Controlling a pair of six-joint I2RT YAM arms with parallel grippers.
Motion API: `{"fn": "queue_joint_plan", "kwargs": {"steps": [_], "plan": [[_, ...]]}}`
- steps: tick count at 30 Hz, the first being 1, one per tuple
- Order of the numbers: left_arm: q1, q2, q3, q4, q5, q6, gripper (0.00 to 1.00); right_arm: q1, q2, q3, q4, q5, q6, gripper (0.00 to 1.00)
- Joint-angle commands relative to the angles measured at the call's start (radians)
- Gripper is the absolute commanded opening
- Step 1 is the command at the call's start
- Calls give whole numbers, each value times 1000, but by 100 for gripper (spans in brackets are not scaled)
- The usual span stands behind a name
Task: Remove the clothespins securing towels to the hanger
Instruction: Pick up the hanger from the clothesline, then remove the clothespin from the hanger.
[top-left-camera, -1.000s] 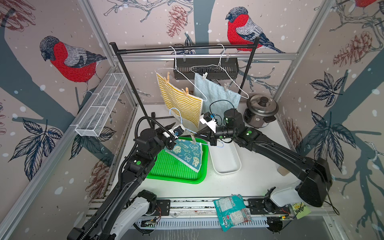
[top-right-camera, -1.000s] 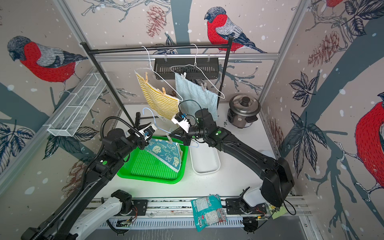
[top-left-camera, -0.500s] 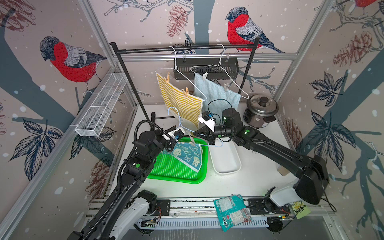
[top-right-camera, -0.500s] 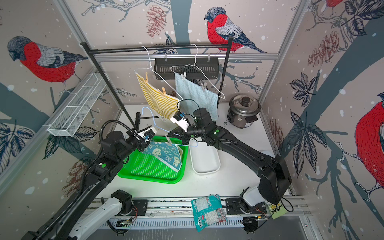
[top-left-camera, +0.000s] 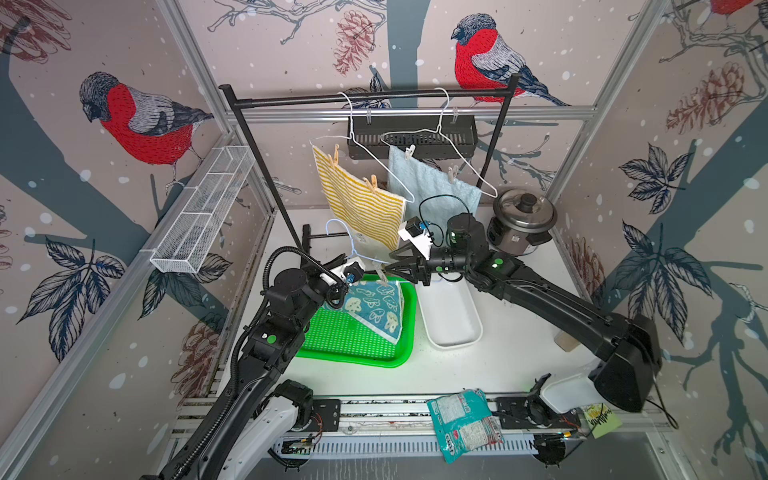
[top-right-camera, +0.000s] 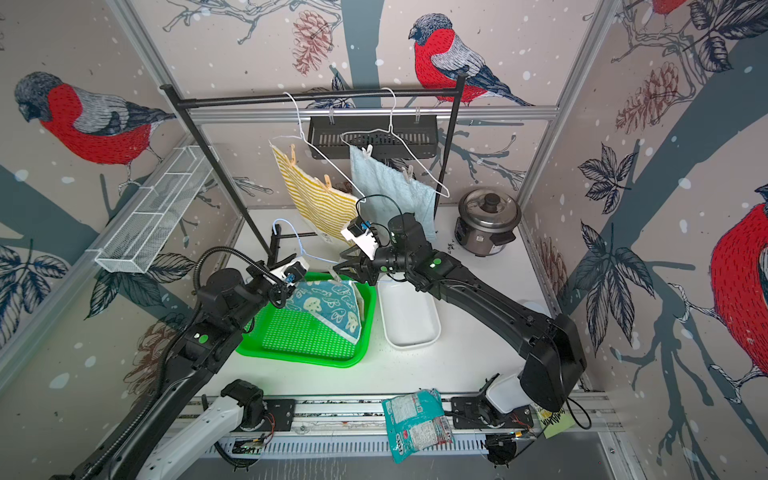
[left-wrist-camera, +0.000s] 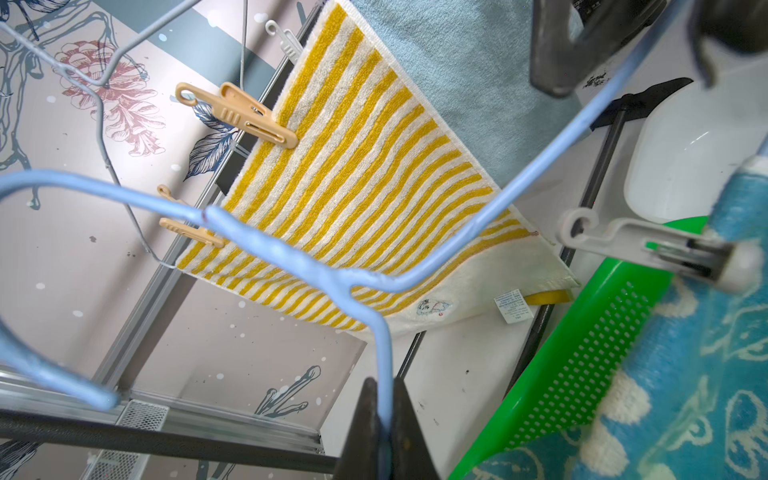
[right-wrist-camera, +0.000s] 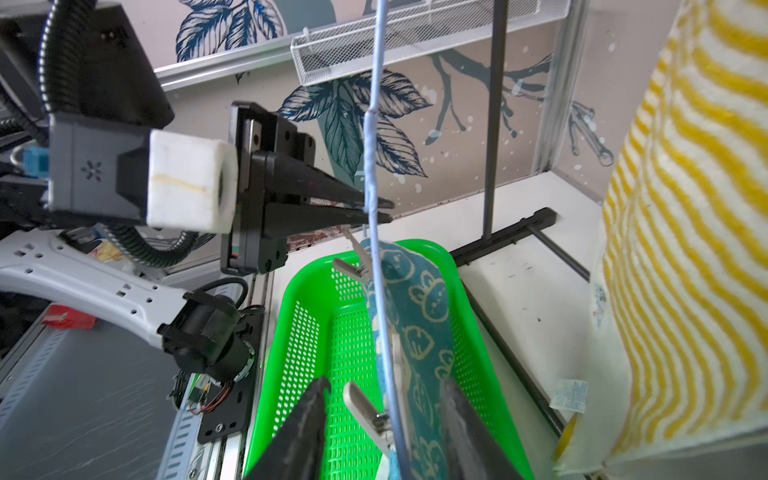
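My left gripper (left-wrist-camera: 384, 382) is shut on the wire of a light-blue hanger (left-wrist-camera: 291, 262), just below its neck; the grip also shows in the right wrist view (right-wrist-camera: 374, 210). A teal-blue towel (top-left-camera: 376, 305) with white figures hangs from this hanger into the green tray (top-left-camera: 353, 345). My right gripper (right-wrist-camera: 384, 384) is open, its fingers on either side of the hanger's wire, with a grey clothespin (right-wrist-camera: 370, 411) just beyond them. A second grey clothespin (right-wrist-camera: 353, 259) sits further along. On the rack, tan clothespins (left-wrist-camera: 237, 114) hold the yellow striped towel (top-left-camera: 361, 203), and white clothespins (top-left-camera: 409, 151) hold the light-blue towel (top-left-camera: 428, 187).
A white bin (top-left-camera: 451, 316) stands right of the tray, below my right arm. A rice cooker (top-left-camera: 521, 220) stands at the back right. The black rack (top-left-camera: 365, 97) carries two white wire hangers. A wire basket (top-left-camera: 203, 212) hangs on the left wall. A snack packet (top-left-camera: 463, 424) lies at the front.
My left gripper has closed on the blue hanger's wire. My right gripper, shut before, has opened and let go of the hanger's wire.
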Motion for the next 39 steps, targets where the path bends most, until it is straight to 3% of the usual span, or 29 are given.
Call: {"fn": "queue_joint_plan", "kwargs": {"steps": [1,6,14,19,28,39], "plan": [[2,-15,-3,-47,2,10,0,3,-39,9,7,123,41,54],[2,-20,26,-122,-10,-57,0,85,-128,-37,-45,303,-60,61],[2,24,112,-241,8,-133,0,253,-329,-257,95,496,-289,67],[1,43,140,-283,17,-170,0,363,-288,-249,44,640,-425,73],[1,44,159,-305,12,-184,0,391,-122,-176,8,650,-420,74],[2,34,171,-313,27,-182,0,394,-36,-160,36,774,-354,76]]}}
